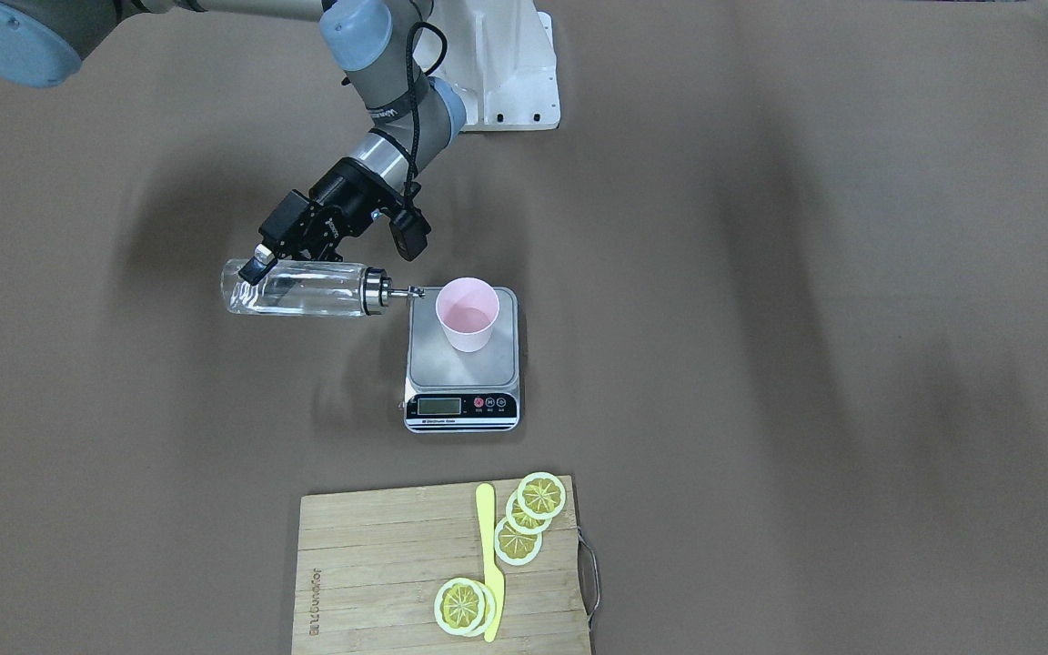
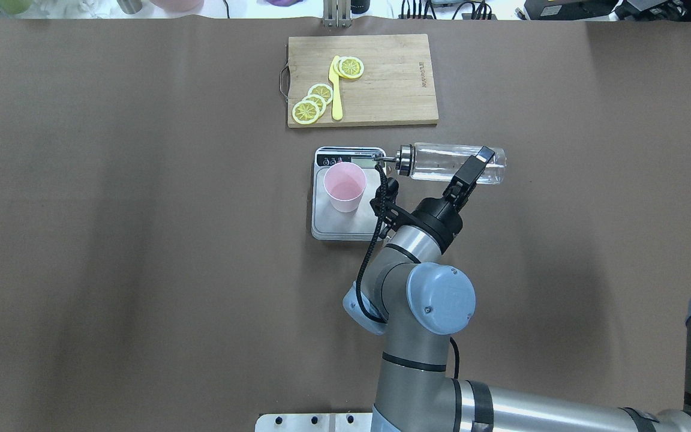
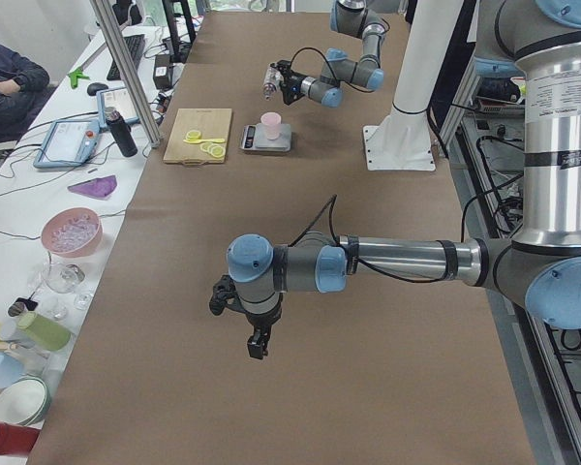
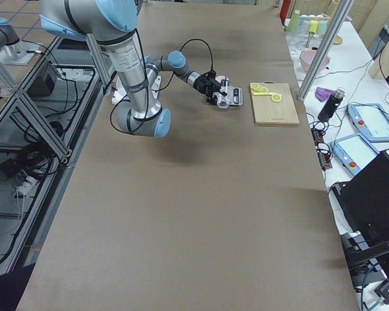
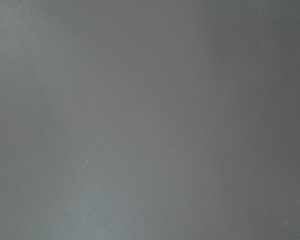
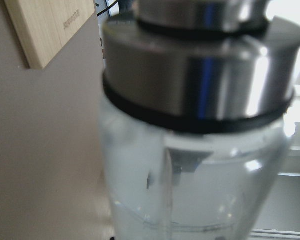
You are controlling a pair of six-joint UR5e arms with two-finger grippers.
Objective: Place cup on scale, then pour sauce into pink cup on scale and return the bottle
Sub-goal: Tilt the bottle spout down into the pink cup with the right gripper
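One small pale pink tapered cup [image 1: 467, 314] stands upright on the silver-grey steel platform of one small rectangular digital scale [image 1: 428, 359], towards the platform's back, away from the black front strip. That strip carries one LCD display and three round buttons. The scale sits on the brown counter [image 1: 760, 364].

The right end effector [image 1: 262, 268] is clamped across one small clear glass cylindrical bottle [image 1: 306, 289] near its base end, with one finger showing over the top of the glass. The bottle is held about level above the counter, beside the scale. Its shiny metal pourer spout [image 1: 406, 292] points at the cup. In the front-facing view the tip stops just short of the cup's rim, over the scale's edge. The clear, colourless sauce [image 1: 287, 305] lies along the lower side of the glass. The right wrist view shows the metal collar and glass up close and blurred.

The left end effector [image 3: 259, 344] hangs over bare counter well apart from the scale. It shows only in the side view, so I cannot tell how its fingers stand.

Beyond the scale lies one bamboo cutting board [image 1: 378, 564] with one metal handle. On it are five yellow lemon slices [image 1: 542, 496], three overlapping in one group and two in another, with one yellow plastic knife [image 1: 490, 564] between the groups.
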